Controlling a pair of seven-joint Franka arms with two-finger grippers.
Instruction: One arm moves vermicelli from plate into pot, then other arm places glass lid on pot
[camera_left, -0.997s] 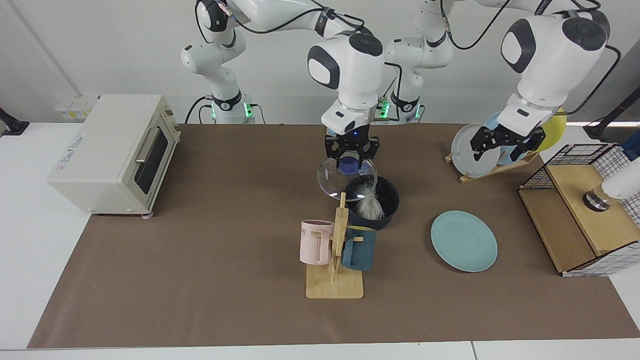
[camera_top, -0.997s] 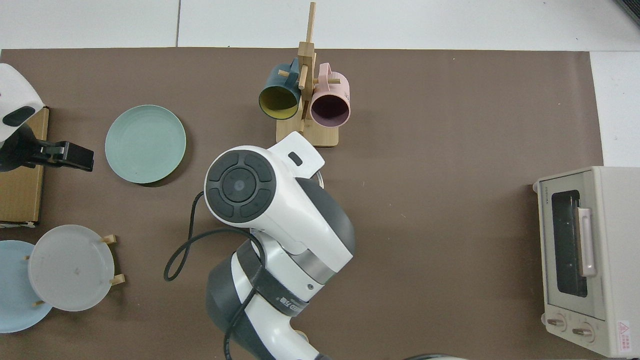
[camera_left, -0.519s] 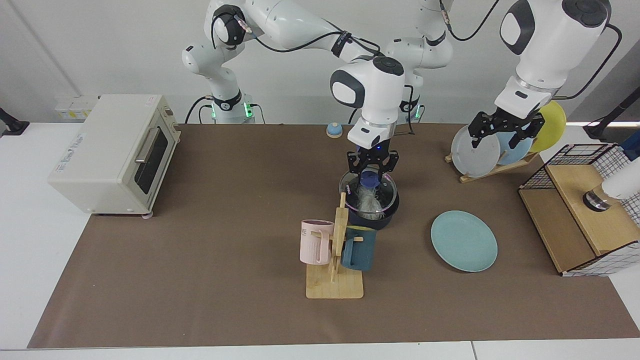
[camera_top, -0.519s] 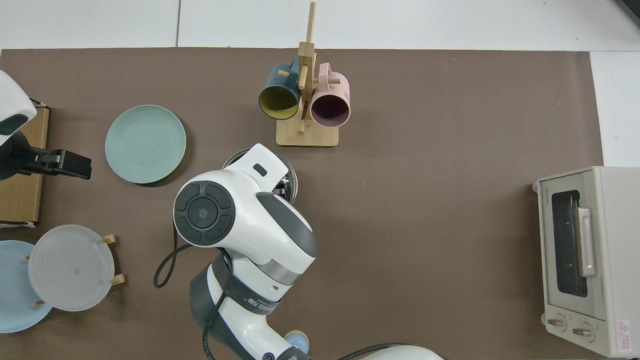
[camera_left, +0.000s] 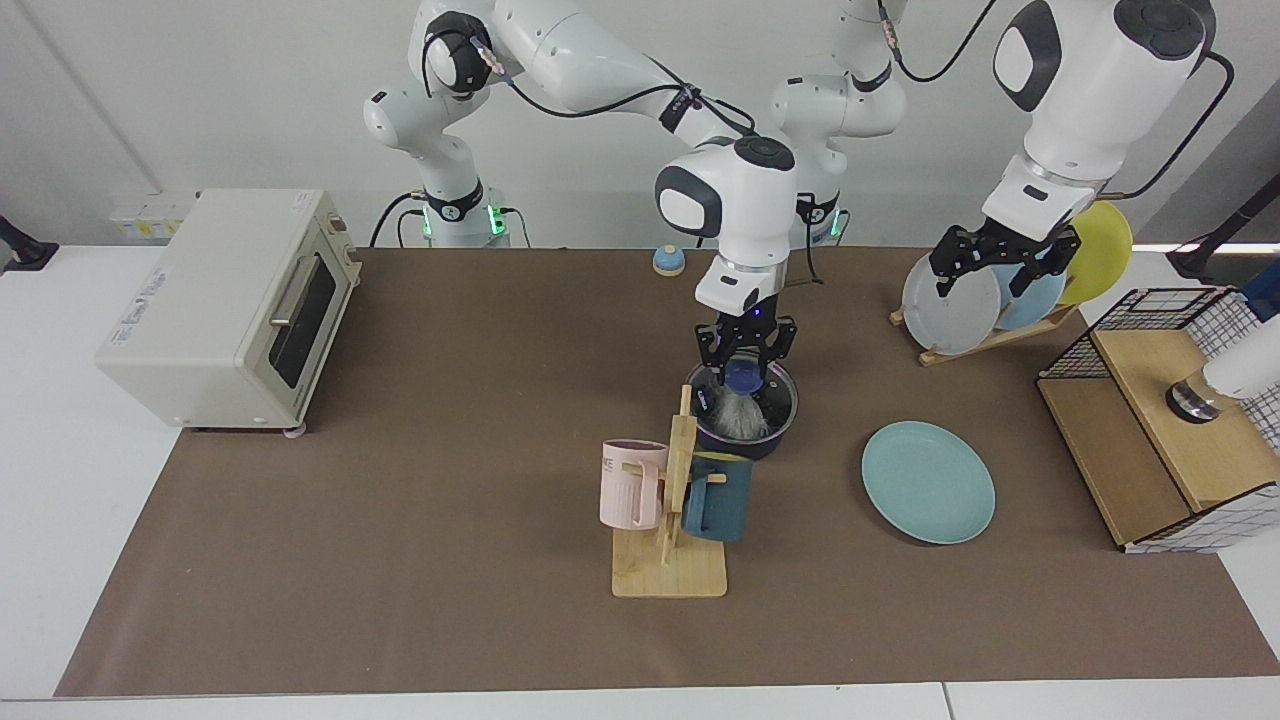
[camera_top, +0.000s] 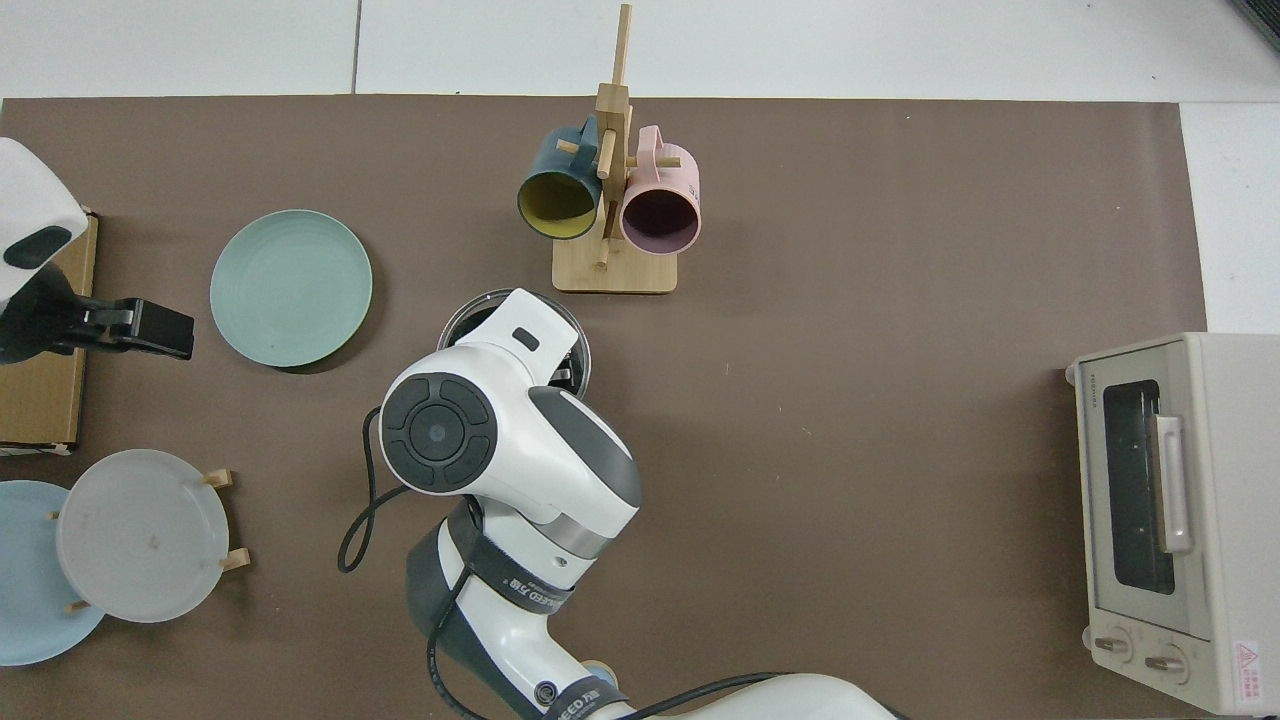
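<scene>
The dark navy pot (camera_left: 752, 443) stands mid-table with the whitish vermicelli (camera_left: 738, 420) inside it. The glass lid (camera_left: 775, 398) lies level on the pot's rim. My right gripper (camera_left: 745, 362) reaches straight down and is shut on the lid's blue knob (camera_left: 743, 377). From above, the right arm covers most of the pot; only an arc of the lid (camera_top: 462, 310) shows. The teal plate (camera_left: 928, 482) (camera_top: 290, 287) lies bare beside the pot. My left gripper (camera_left: 985, 268) (camera_top: 150, 330) hangs open in the air over the dish rack, holding nothing. The pot's handle is hidden.
A wooden mug rack (camera_left: 668, 560) with a pink mug (camera_left: 630, 485) and a dark teal mug (camera_left: 715, 500) stands right in front of the pot. A toaster oven (camera_left: 230, 300) sits at one end. A dish rack with plates (camera_left: 950, 300) and a wire basket (camera_left: 1160, 420) sit at the other.
The right gripper carried the tilted lid over the pot, levelled it and lowered it onto the rim. The left gripper rose a little by the dish rack.
</scene>
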